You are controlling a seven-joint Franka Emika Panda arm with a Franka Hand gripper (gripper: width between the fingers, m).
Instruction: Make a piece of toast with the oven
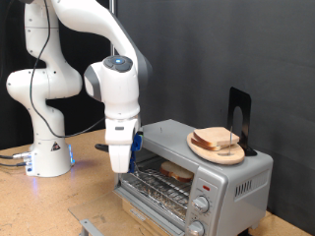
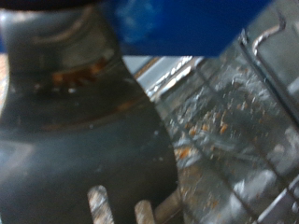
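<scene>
Where the gripper hangs before the open oven, a piece of toast lies on the wire rack inside, just beyond the jaws, broad face up. Jaw state: closed on a dark slotted spatula, which fills the wrist view. More bread sits on the round plate atop the oven.

End effector pointing down, arm bent
</scene>
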